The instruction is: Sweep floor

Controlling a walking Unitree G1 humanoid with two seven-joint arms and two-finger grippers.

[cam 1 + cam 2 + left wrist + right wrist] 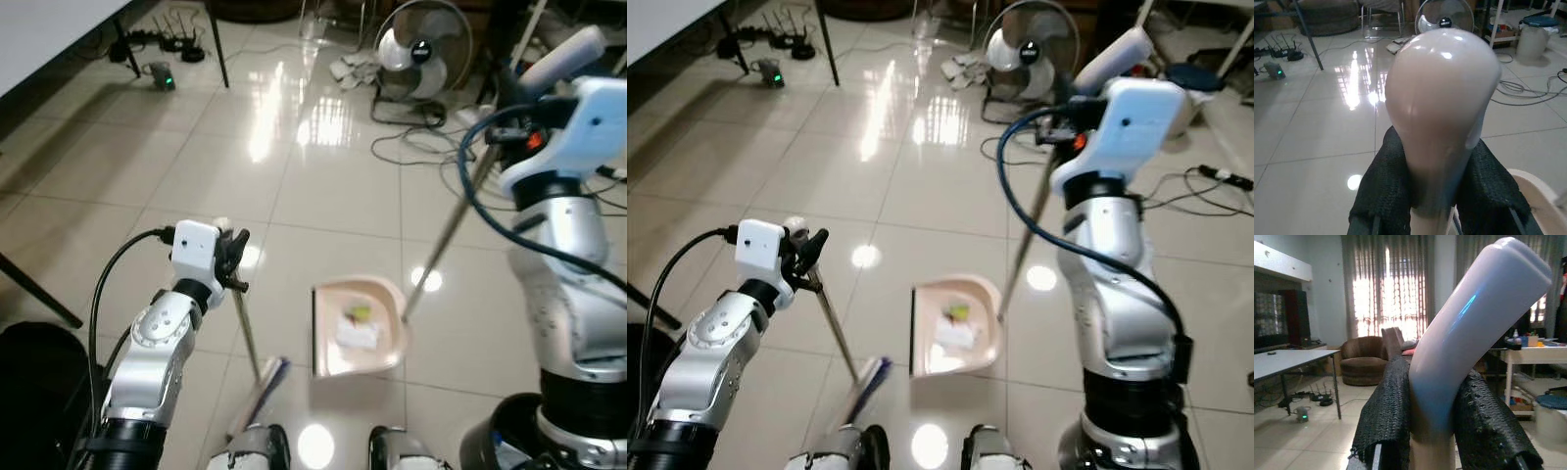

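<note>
My left gripper (235,258) is shut on the top of a broom handle (1442,98), whose pale rounded end sticks out between the black fingers (1383,191). The thin rod slants down to the broom head (261,385), which rests on the tiles just in front of my feet. My right gripper (1432,423) is shut on the bent white grip of the dustpan handle (1474,318). Its long pole (446,230) runs down to the pink dustpan (327,357), held up off the floor to the right of the broom head. White paper and a green scrap (357,324) lie inside the pan.
A floor fan (423,54) stands at the back, with loose cables (421,147) on the glossy tiles in front of it. A table with black legs (217,44) and small devices (162,73) are at the back left. A dark bar (39,294) crosses the left edge.
</note>
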